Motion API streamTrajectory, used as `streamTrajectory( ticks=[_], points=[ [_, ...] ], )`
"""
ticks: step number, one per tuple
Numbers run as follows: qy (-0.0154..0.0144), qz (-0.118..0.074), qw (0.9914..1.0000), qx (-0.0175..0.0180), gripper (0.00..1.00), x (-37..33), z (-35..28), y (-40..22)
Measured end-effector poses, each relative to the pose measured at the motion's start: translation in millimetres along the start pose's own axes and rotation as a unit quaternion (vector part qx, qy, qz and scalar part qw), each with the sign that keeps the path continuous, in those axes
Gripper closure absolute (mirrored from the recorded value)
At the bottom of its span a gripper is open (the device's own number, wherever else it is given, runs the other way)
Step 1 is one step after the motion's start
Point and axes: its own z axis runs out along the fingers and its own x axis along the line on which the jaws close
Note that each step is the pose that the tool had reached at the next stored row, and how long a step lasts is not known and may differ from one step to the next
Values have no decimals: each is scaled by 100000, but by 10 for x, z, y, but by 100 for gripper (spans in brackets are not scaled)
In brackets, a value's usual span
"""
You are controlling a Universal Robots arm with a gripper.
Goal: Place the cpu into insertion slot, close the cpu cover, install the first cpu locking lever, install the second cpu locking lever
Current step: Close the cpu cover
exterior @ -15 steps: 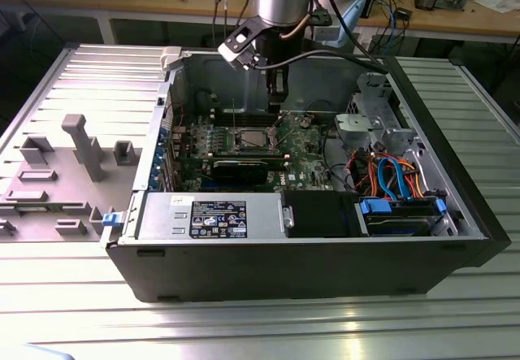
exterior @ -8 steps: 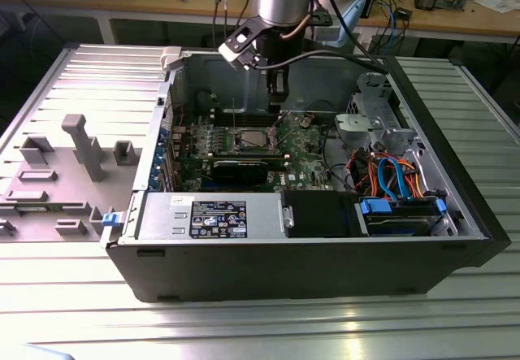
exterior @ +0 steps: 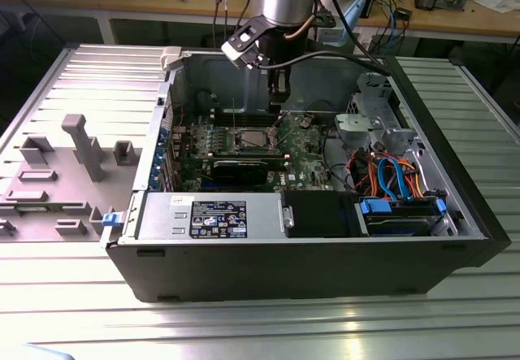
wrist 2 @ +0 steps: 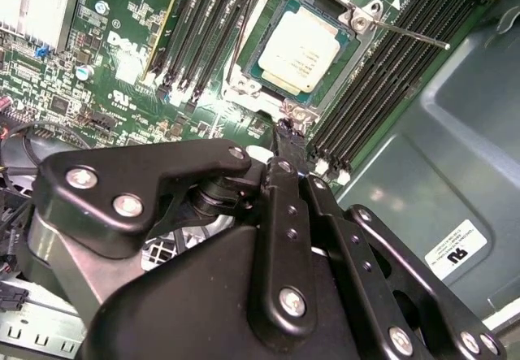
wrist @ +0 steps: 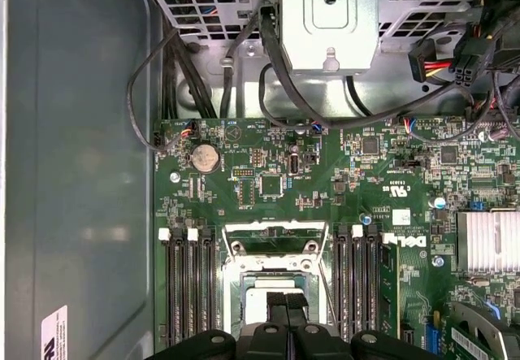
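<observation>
Fingers (wrist: 277, 303) sit pressed together side by side with only a hairline seam between them. Nothing I can make out is pinched there. They hang low inside the open computer case (exterior: 455, 238), on the arm that reaches down into it in the exterior view, fingers (exterior: 278, 92) pointing at the green motherboard (exterior: 309, 145). Just past the fingertips (wrist 2: 286, 136) lies the insertion slot (wrist 2: 345, 63), and the cpu (wrist 2: 299, 49) is seated flat in it, its pale metal top bare; in the first wrist view the tips overlap the nearest edge of the cpu (wrist: 258, 299). At the drive-cage end of the slot, a silvery frame that looks like the cpu cover (wrist: 276, 236) shows at the rim; whether it stands up or lies flat I cannot tell. A thin locking lever (wrist 2: 406, 32) angles away from a corner of the slot and crosses the black memory slots (wrist 2: 382, 75) instead of lying along the rim. Memory slots flank the fingers on both sides. Well apart from the fingers, along the case's front wall, sits the labelled power supply box (exterior: 215, 216). The case rests on a ribbed metal tabletop (exterior: 244, 327).
</observation>
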Motion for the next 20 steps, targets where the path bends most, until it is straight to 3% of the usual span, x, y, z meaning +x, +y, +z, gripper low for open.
streamTrajectory(
  ticks=[20],
  points=[
    [0, -2, 100000, 58, 89, 0, 0, 50]
  ],
)
